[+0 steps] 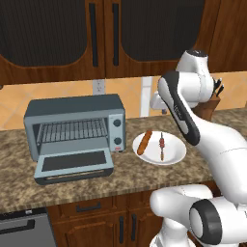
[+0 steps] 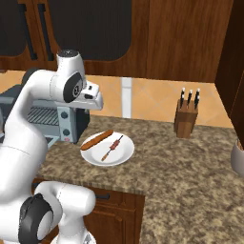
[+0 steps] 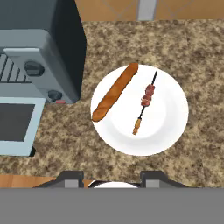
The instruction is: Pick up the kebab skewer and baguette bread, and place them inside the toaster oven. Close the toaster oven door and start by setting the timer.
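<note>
Hovering over plate (image 3: 175, 127): gripper (image 3: 111, 176) empty, jaws apart; kebab skewer (image 3: 145, 102) near plate's centre; still to be picked up.

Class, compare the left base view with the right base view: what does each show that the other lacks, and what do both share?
Left base view alone: a wall outlet.
Right base view alone: a grey vessel's edge at far right.
Both: the toaster oven, white plate, baguette bread, kebab skewer and knife block.
</note>
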Tool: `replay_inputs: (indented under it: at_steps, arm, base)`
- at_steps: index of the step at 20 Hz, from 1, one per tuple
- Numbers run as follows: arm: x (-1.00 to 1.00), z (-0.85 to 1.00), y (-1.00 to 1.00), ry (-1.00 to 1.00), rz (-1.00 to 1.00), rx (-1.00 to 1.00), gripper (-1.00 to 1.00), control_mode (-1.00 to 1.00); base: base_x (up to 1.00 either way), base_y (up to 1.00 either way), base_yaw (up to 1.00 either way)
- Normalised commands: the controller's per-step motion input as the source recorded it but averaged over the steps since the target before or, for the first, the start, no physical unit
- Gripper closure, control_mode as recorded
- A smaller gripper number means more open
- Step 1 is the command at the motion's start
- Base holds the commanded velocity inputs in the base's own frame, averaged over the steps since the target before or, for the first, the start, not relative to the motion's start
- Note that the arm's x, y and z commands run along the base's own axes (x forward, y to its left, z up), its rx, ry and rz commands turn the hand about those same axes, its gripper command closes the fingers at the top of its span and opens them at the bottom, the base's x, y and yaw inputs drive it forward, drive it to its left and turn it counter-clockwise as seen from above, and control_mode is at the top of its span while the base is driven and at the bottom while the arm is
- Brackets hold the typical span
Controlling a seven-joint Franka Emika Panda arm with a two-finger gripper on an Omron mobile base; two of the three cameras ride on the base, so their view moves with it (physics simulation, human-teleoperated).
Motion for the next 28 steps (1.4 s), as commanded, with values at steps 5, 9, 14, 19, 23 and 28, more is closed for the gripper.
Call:
replay_inputs:
  at_steps: [5, 9, 14, 19, 23, 28]
  arm:
    - [-0.60, -0.24, 0.39, 0.01, 0.00, 0.00, -1.00, -1.00]
    - [-0.76, -0.23, 1.00, -0.01, 0.00, 0.00, -1.00, -1.00]
    - [-0.22, -0.11, 1.00, -0.08, 0.00, 0.02, -1.00, -1.00]
    - [-0.28, -0.23, 0.98, -0.34, 0.01, 0.02, -1.00, -1.00]
    - [-0.09, -0.50, 0.58, -0.20, -0.03, 0.00, -1.00, -1.00]
    - [0.00, -0.23, 0.34, -0.28, -0.05, 0.02, -1.00, -1.00]
  base:
    - [0.00, 0.00, 0.00]
    - [0.00, 0.00, 0.00]
    - [0.00, 0.00, 0.00]
    - [0.00, 0.00, 0.00]
    - [0.00, 0.00, 0.00]
    - [0.00, 0.00, 0.00]
